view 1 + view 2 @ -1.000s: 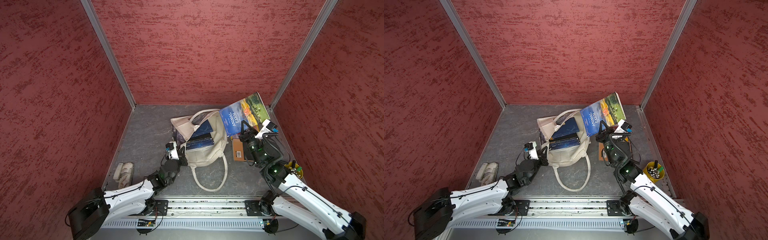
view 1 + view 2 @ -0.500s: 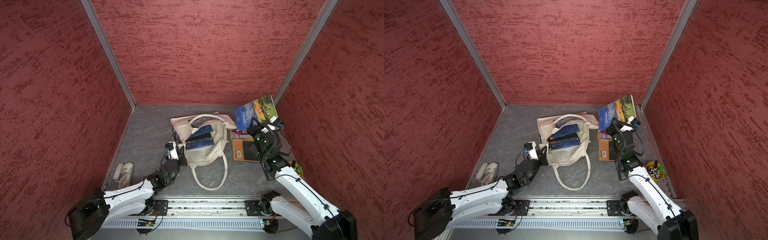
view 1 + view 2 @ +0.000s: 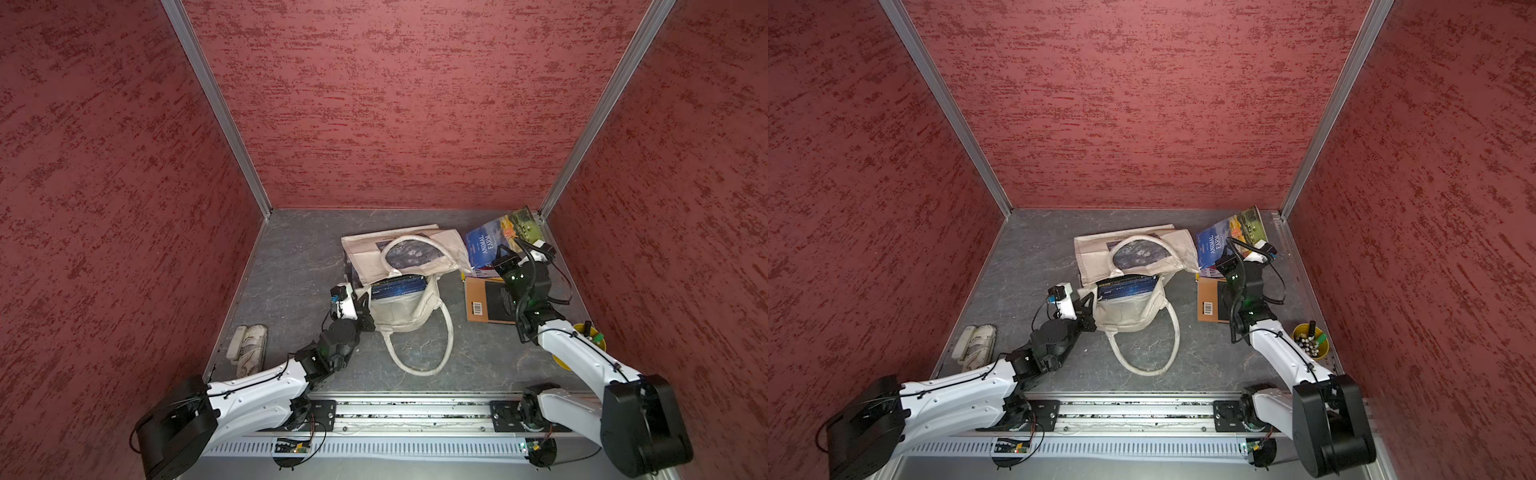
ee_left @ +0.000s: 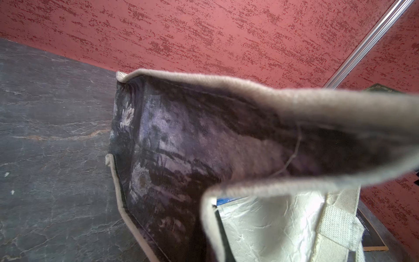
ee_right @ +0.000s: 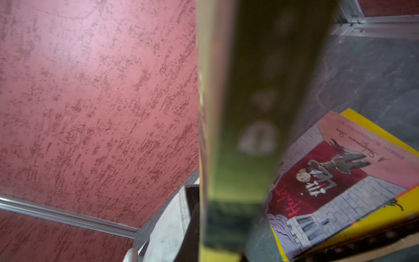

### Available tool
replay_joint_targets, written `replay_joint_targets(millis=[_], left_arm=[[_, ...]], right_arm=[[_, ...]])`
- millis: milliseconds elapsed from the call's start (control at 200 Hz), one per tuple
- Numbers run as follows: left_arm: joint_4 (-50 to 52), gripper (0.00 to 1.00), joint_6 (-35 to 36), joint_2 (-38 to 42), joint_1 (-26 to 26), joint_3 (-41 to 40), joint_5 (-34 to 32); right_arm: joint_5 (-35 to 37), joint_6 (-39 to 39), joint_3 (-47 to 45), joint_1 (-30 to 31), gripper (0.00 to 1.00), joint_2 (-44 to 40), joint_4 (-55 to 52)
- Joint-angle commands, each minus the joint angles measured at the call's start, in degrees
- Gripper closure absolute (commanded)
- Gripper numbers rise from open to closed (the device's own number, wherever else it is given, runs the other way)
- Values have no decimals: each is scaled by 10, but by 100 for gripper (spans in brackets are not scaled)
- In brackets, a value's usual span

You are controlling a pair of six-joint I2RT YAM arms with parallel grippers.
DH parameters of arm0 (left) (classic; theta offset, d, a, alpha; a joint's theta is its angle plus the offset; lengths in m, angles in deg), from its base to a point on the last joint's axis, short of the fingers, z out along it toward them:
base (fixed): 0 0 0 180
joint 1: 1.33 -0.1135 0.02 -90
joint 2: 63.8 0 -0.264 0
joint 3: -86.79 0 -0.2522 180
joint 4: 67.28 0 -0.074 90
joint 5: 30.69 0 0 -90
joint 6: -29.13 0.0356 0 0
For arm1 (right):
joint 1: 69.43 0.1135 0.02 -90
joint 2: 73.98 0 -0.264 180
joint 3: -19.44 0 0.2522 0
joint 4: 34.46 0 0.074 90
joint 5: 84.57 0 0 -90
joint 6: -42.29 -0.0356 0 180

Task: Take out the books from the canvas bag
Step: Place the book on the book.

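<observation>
Over by the back right corner, in a top view, the right gripper [image 3: 508, 254] is clamped on an edge of the landscape-cover book [image 3: 484, 243]. That book is tipped up off the floor [image 3: 299, 266], just behind the orange-brown book [image 3: 492, 305], which lies flat. The canvas bag [image 3: 361, 255] sits mid-floor, cream and floppy, slumped over with its loop handles [image 3: 446, 332] sprawled out. Both top views show the navy books [image 3: 397, 286] poking out of its mouth. The left gripper [image 3: 366, 300] is pinched shut on the bag at the mouth's left corner.

Left wrist view: it's mostly bag. You get a thick hem, the dark painted print on one side, a pale crinkled front with a strap stitched on, and a sliver of a navy book inside. It's soft cloth, so I'd guess it folds and drags along unless somebody pins it. The hem looks like the sensible place to hold.

Right wrist view: the held book is edge-on, a blurry green, with the jaws closed on its bottom edge. A yellow book [image 5: 340, 181] with a red cartoon cover lies flat beside it. These paperbacks look light, bendy and glossy, so a one-edge grip probably lets them droop or slip. Grabbing near the spine seems safer to me.
</observation>
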Motion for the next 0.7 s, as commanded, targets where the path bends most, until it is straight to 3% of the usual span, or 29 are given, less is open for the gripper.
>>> replay_joint_targets(millis=[0, 100, 356, 696], left_arm=[[0, 100, 3, 9, 0, 13, -7], [1, 100, 2, 9, 0, 13, -6], [2, 100, 2, 10, 0, 15, -2], [-2, 100, 2, 14, 0, 12, 5]], right_arm=[[11, -29, -11, -10, 100, -16, 83], [57, -22, -25, -17, 100, -45, 82], [31, -6, -10, -52, 100, -24, 67], [-88, -19, 54, -62, 100, 153, 156]])
